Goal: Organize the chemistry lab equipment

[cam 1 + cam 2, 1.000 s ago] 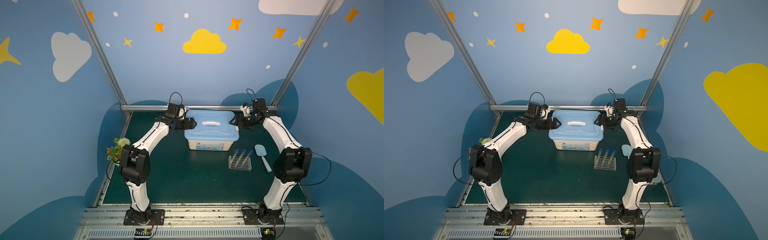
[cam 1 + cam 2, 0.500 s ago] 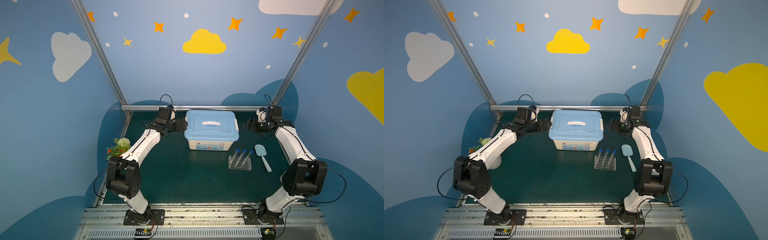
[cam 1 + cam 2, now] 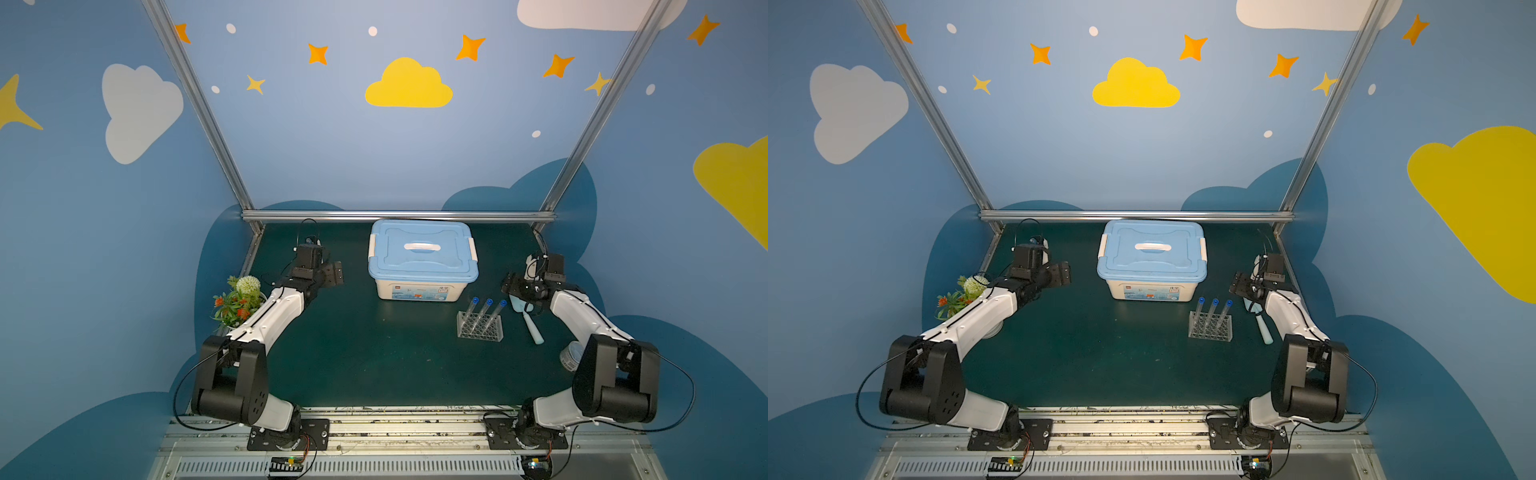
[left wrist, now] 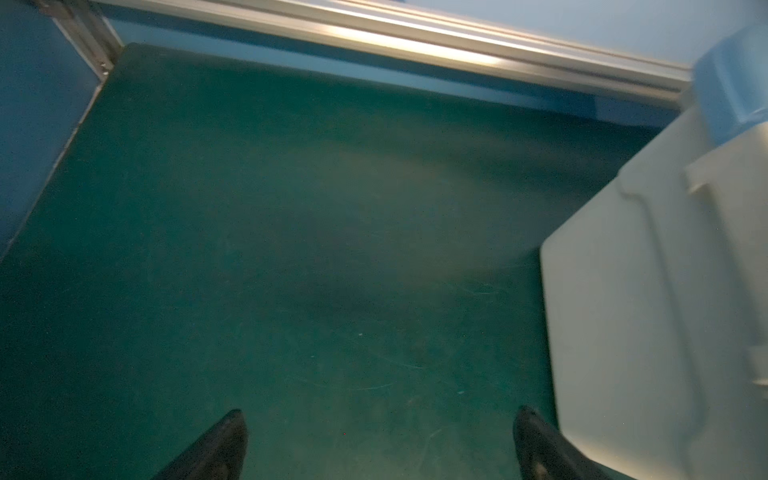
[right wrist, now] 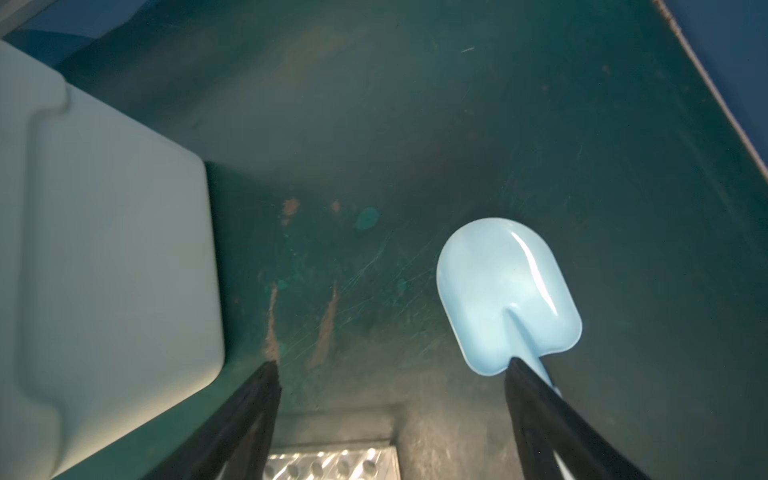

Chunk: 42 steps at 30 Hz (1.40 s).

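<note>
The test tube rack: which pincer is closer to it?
Right. The right pincer hovers beside the rack, above the blue scoop; the left pincer is on the bin's far side.

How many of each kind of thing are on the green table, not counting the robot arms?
Test tubes: 3
Tube rack: 1
Blue scoop: 1
Bin with blue lid: 1
Flower plant: 1
Small round tub, partly hidden: 1
Total: 8
</note>
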Tool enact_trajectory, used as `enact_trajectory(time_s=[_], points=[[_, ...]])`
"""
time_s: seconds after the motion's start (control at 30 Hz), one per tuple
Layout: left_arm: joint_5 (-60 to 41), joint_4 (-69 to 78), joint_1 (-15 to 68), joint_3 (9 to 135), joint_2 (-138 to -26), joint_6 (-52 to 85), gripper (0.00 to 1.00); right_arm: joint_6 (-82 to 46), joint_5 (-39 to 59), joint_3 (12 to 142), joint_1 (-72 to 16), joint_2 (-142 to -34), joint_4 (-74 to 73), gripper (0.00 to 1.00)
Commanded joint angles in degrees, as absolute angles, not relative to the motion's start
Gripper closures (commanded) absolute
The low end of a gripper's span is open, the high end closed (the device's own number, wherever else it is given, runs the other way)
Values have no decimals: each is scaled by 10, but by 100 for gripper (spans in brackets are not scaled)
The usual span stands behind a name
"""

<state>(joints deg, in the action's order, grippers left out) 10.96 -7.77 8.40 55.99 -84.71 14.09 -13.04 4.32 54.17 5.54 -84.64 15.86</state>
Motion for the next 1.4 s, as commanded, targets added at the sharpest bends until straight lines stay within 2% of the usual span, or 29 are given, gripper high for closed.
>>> enact_trajectory(time_s=[0.0, 0.4, 0.77, 1.07, 1.37], points=[[151, -19, 75, 529, -826, 111, 0, -120, 30, 513, 57, -830, 81, 15], [184, 133, 62, 410, -819, 73, 0, -99, 20, 366, 57, -776, -94, 15], [188, 179, 47, 367, -800, 47, 0, -84, 31, 345, 57, -777, -115, 16], [196, 292, 41, 289, -814, 45, 0, -77, 35, 328, 56, -766, -140, 16], [160, 290, 34, 307, -839, 22, 0, -77, 37, 290, 39, -746, -204, 16]])
